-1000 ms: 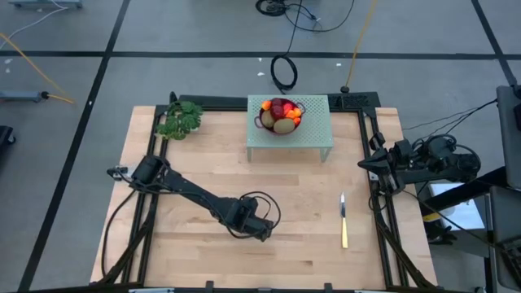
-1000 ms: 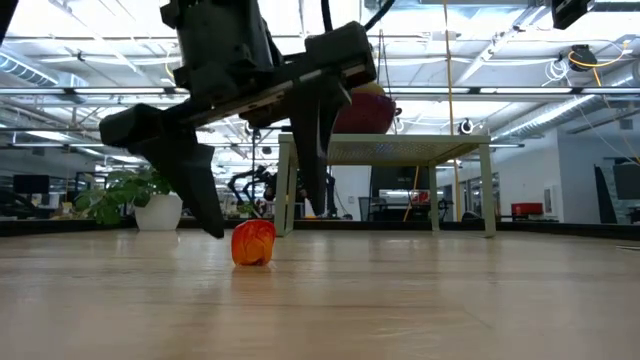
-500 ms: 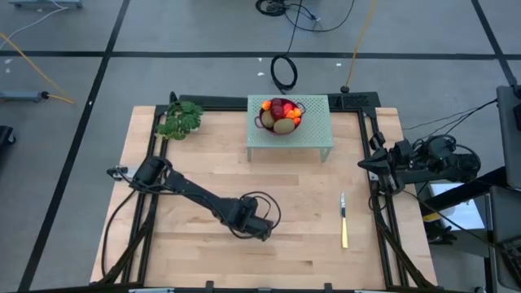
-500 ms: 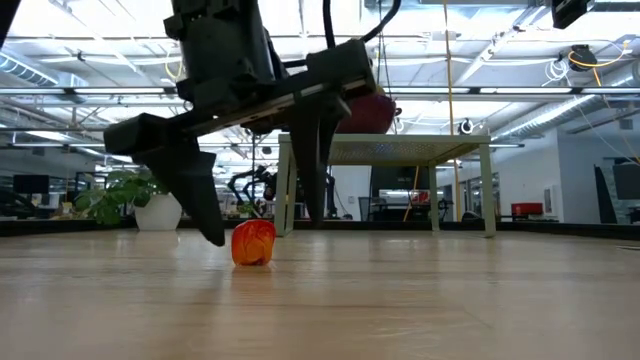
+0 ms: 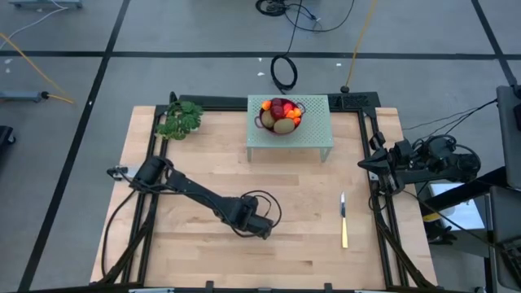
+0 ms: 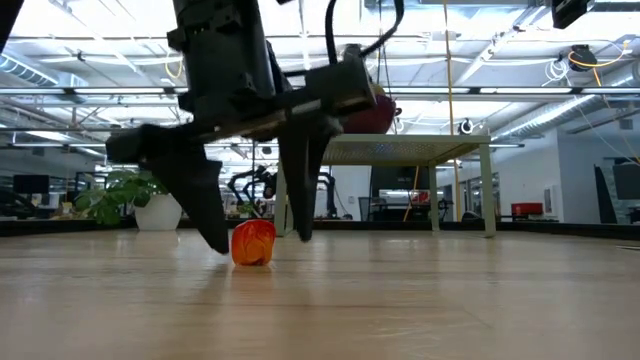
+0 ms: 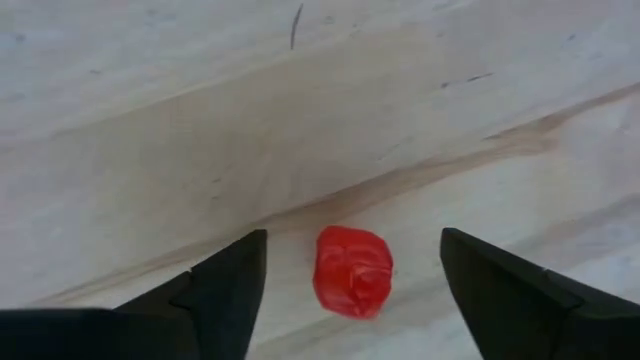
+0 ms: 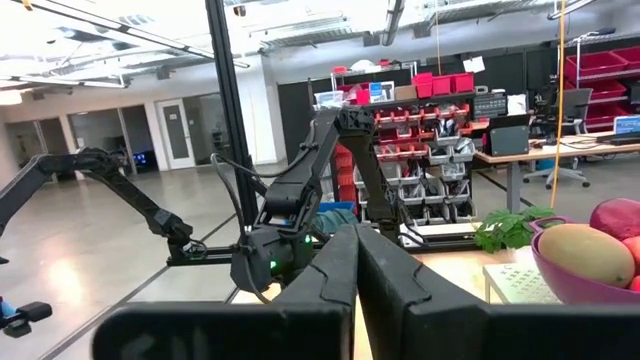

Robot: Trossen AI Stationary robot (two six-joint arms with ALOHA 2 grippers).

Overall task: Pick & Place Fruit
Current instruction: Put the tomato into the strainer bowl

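Low over the bench (image 5: 195, 155), my released left pincer (image 7: 353, 275) straddles the small red fruit (image 7: 353, 270); I should clench squarely, gently.

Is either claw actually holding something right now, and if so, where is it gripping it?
Nothing is held. The left gripper stands open around a small red fruit on the table, fingers clear of its sides. The right gripper is shut on nothing at the table's edge.
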